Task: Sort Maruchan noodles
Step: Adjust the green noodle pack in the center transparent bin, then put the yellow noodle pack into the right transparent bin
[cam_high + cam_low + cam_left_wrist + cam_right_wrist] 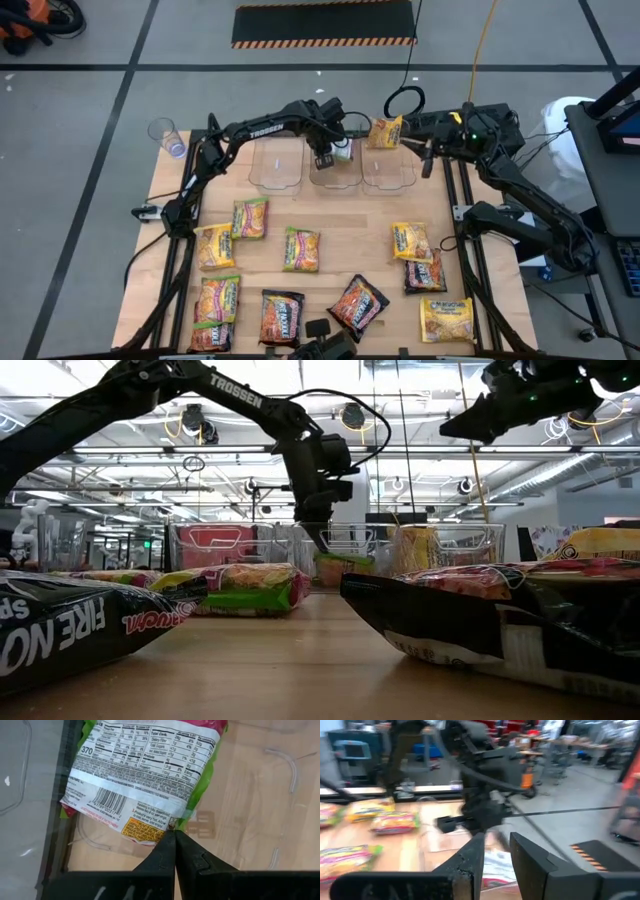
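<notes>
Carefully, my left gripper [327, 158] pinched the green-edged packet [145, 775] by its corner over the middle bin [335, 175]; I judged a low release best. My right gripper [400, 133] held nothing above the right bin [392, 176].

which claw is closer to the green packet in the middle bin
Left. The left claw is shut on the green-edged packet inside the middle bin. The right claw is beside it over the right bin, holding nothing.
</notes>
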Controlling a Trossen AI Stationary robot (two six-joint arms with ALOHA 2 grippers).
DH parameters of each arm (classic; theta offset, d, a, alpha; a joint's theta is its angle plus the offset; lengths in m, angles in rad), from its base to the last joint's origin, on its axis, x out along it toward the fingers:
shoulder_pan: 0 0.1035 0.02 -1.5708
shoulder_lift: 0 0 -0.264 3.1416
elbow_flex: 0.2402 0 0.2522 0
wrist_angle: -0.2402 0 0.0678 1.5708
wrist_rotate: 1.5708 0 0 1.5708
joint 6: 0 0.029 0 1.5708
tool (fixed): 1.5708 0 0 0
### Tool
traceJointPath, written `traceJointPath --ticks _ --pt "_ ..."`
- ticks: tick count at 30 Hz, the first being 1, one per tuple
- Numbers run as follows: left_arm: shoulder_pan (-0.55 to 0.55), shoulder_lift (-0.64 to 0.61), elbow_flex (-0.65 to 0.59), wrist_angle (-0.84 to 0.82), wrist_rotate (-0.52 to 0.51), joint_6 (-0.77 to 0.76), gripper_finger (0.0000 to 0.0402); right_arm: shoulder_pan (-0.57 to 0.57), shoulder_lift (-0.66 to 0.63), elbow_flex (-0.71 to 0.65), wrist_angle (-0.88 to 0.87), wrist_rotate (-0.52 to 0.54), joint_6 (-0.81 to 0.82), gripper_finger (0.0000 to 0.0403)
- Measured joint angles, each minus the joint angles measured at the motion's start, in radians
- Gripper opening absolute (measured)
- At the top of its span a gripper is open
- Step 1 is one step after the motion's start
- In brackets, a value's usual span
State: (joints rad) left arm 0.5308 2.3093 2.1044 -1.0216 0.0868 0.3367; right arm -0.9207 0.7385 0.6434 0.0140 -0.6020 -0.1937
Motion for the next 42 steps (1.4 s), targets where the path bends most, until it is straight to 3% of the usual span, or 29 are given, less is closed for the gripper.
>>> traceJointPath --ticks 23,33,42 --pt "0.025 0.0 0.0 0.002 0.044 0.008 0.0 0.28 0.285 0.0 -0.026 0.003 0.028 0.0086" --pt "0.027 0.0 0.0 0.003 0.045 0.026 0.0 0.308 0.35 0.0 0.086 0.003 0.022 0.0005" --pt "0.027 0.0 0.0 0.003 0.045 0.027 0.0 0.322 0.409 0.0 0.088 0.003 0.017 0.0001"
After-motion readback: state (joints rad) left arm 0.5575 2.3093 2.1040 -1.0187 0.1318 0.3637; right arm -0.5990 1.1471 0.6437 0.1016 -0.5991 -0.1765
